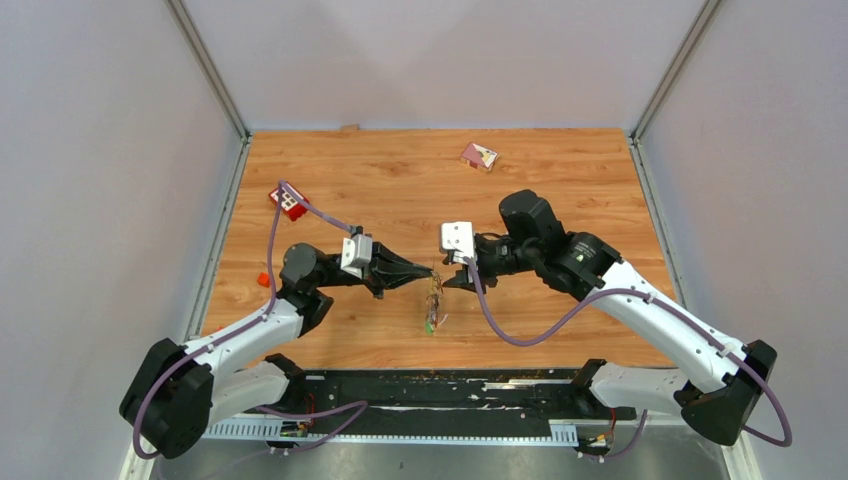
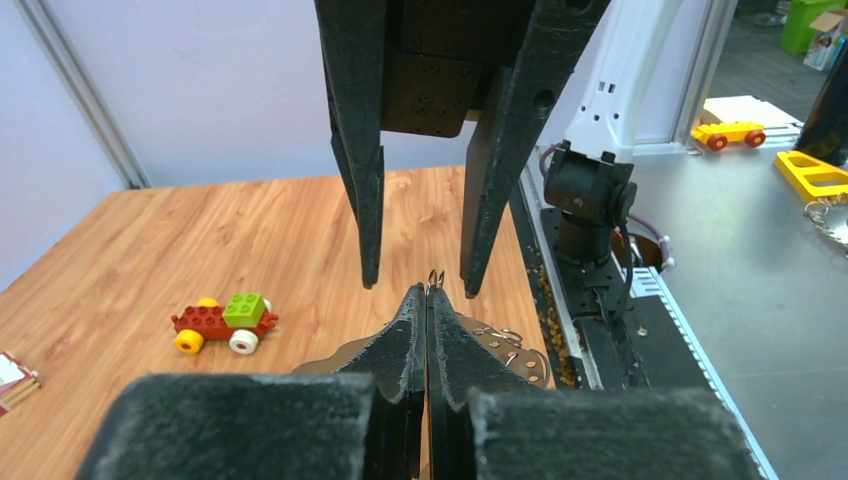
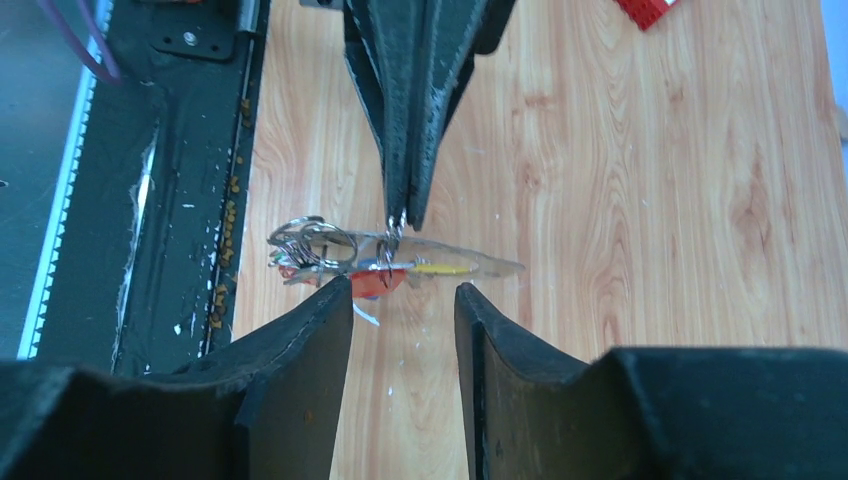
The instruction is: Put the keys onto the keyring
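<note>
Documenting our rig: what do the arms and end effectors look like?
The left arm and right arm have white links, black joints and a purple cable. The left end effector and right end effector have black tapered fingers and a white camera box.

My left tool (image 2: pixel 427 292) and right tool (image 3: pixel 403 300) are black. The desk (image 1: pixel 400 180) is orange-brown wood grain. The keys (image 3: pixel 400 268) show red, yellow and silvery metal. The toy car (image 2: pixel 222 322) is red with a lime-green brick and yellow and white wheels. The block (image 1: pixel 288 201) is red with white squares.
</note>
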